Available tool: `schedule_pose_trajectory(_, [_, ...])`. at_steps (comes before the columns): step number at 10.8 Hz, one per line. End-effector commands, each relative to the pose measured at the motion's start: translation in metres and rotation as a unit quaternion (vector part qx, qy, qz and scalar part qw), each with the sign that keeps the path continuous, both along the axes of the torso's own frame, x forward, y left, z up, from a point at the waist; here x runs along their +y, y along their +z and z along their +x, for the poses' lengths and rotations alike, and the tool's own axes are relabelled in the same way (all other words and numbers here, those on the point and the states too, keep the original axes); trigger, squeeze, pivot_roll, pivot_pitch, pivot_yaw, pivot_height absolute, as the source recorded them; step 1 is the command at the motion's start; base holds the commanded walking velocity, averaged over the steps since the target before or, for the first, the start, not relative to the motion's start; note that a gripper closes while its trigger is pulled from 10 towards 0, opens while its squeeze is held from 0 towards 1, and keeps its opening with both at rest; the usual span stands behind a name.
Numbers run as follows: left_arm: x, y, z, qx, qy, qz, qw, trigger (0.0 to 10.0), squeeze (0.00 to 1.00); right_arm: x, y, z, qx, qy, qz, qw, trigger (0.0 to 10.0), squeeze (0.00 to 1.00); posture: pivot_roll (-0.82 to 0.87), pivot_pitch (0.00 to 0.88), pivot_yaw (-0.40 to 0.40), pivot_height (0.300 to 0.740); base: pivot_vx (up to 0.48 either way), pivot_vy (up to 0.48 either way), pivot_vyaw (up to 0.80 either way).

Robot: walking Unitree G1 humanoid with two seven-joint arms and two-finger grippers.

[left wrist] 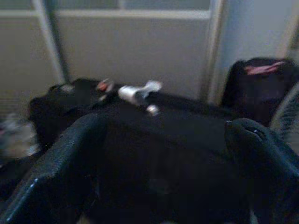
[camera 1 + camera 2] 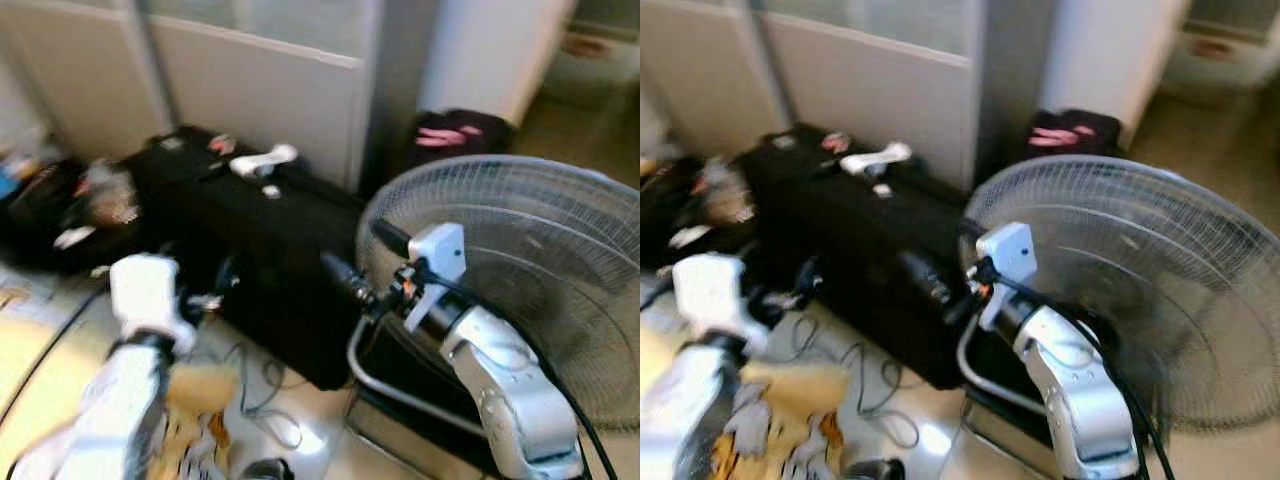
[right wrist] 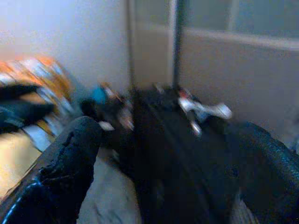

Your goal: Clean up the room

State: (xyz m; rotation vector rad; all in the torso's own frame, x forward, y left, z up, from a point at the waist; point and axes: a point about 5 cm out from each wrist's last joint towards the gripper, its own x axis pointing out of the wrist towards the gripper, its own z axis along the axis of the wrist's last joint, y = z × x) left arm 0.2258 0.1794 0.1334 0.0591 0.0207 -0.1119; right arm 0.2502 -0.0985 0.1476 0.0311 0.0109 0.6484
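A long black case (image 2: pixel 270 250) lies on the floor along the grey wall panels. On its top rest a white handle-shaped object (image 2: pixel 262 160) and a small white piece (image 2: pixel 271 191). My left gripper (image 2: pixel 222 280) hovers by the case's near side, open and holding nothing; the left wrist view looks between its fingers (image 1: pixel 56 163) at the case (image 1: pixel 159 140). My right gripper (image 2: pixel 365 255) is raised at the case's right end, in front of the fan, also open and holding nothing, its fingers (image 3: pixel 65 158) spread wide. The picture is blurred.
A big floor fan (image 2: pixel 540 270) with a wire grille stands at the right, close behind my right arm. A black bag with pink straps (image 2: pixel 455 135) sits by the wall. Mixed clutter (image 2: pixel 90 200) lies left of the case. Cables (image 2: pixel 260 390) are on the floor, and yellow bedding is on a bed at the left.
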Motion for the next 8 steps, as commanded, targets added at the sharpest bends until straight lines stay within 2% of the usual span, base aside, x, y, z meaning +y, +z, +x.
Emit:
schedule_pose_trajectory(1, [0.001,-0.005,0.002,0.014,0.019,0.027,0.999,10.0,0.0,0.004,-0.003,0.004,0.008,-0.012,-0.013,1.0,10.0,0.0,-0.04,0.0,0.009,0.74,0.0,0.0,0.8])
schedule_pose_trajectory(2, [0.0,-0.002,0.002,0.01,0.04,0.036,0.999,10.0,0.0,0.006,-0.001,0.004,0.012,-0.015,-0.01,1.0,10.0,0.0,-0.03,0.0,0.001,0.74,0.0,0.0,0.8])
schedule_pose_trajectory(3, [0.002,0.003,0.005,0.007,0.071,0.038,0.997,10.0,0.0,-0.005,-0.002,0.007,0.024,-0.049,-0.002,0.999,10.0,0.0,-0.01,0.0,-0.025,0.74,0.0,0.0,0.8])
schedule_pose_trajectory(4, [-0.001,0.005,0.007,0.003,0.069,0.03,0.997,10.0,0.0,-0.014,-0.005,0.009,0.033,-0.075,0.003,0.997,10.0,0.0,0.0,0.0,-0.034,0.74,0.0,0.0,0.8])
schedule_pose_trajectory(5, [-0.008,0.007,0.01,0.0,0.041,0.042,0.998,10.0,0.0,-0.032,-0.018,0.007,0.052,-0.118,-0.019,0.991,10.0,0.0,0.01,0.0,-0.042,0.74,0.0,0.0,0.8])
schedule_pose_trajectory(7, [-0.01,-0.001,0.006,0.02,0.052,0.053,0.997,10.0,0.0,-0.068,-0.029,-0.012,0.09,-0.208,-0.029,0.974,10.0,0.0,-0.04,0.0,-0.024,0.74,0.0,0.0,0.8])
schedule_pose_trajectory(8, [-0.009,-0.007,0.002,0.037,0.05,0.046,0.997,10.0,0.0,-0.078,-0.04,-0.025,0.11,-0.237,-0.048,0.964,10.0,0.0,-0.03,0.0,-0.02,0.74,0.0,0.0,0.8])
